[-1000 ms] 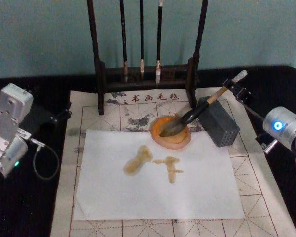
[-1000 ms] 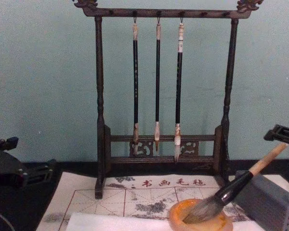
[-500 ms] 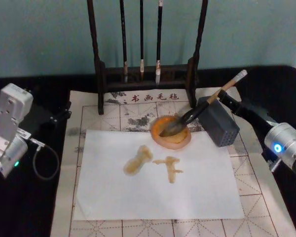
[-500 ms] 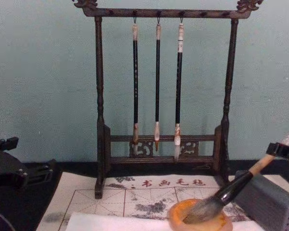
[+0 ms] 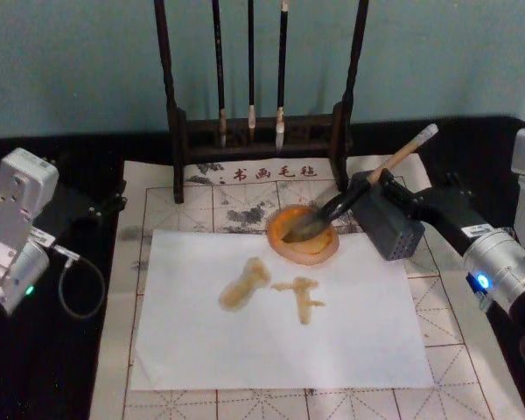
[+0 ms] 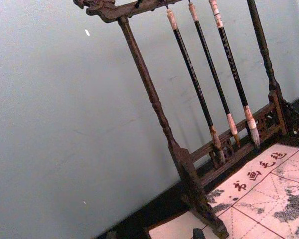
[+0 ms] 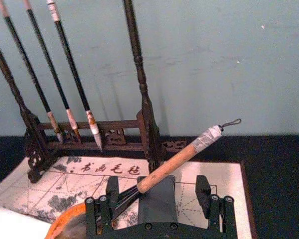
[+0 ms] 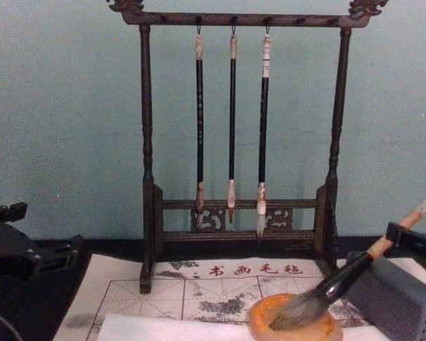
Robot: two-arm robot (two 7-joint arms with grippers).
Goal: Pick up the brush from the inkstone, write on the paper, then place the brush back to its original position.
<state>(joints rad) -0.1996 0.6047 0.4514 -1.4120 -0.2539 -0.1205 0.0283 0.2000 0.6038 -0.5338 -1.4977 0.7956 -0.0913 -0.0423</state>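
Large calligraphy brush (image 5: 350,198), grey-white tuft, black ferrule, light wooden handle: tuft down in small round orange inkstone (image 5: 304,234), handle leaning across grey ribbed rectangular block (image 5: 386,216). Right gripper (image 7: 158,191) spread wide, fingers either side of handle, not clamped. White paper sheet (image 5: 201,350) just in front of inkstone, two tan strokes on it. Left gripper (image 5: 96,208) parked at table's left edge; open and empty.
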